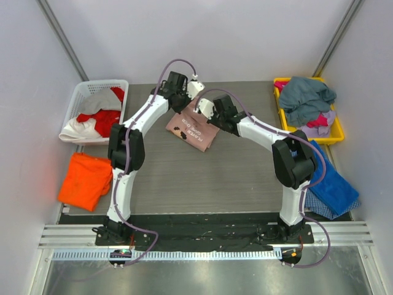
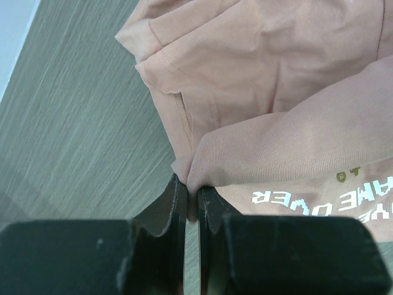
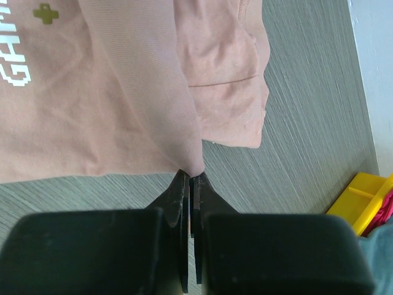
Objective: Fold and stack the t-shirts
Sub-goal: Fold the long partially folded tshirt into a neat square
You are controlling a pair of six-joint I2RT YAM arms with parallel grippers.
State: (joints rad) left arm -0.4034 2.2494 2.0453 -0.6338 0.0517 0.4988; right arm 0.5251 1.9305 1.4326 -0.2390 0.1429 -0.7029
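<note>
— Left tool (image 2: 191,189) status?
— Pinched on a fold of the pink t-shirt (image 1: 198,130). I see my right tool (image 3: 191,179) nipping its other edge the same way.
— And the shirt?
— Far middle of the table (image 1: 233,178), between both arms.

Lab robot cell: white partition walls (image 1: 215,37), aluminium rail base (image 1: 344,235)

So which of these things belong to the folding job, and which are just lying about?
Job: pink t-shirt, pinched by left hand and right hand; orange t-shirt; blue t-shirt; grey-teal t-shirt; red t-shirt; white t-shirt.
Just there: white basket; yellow bin.
</note>
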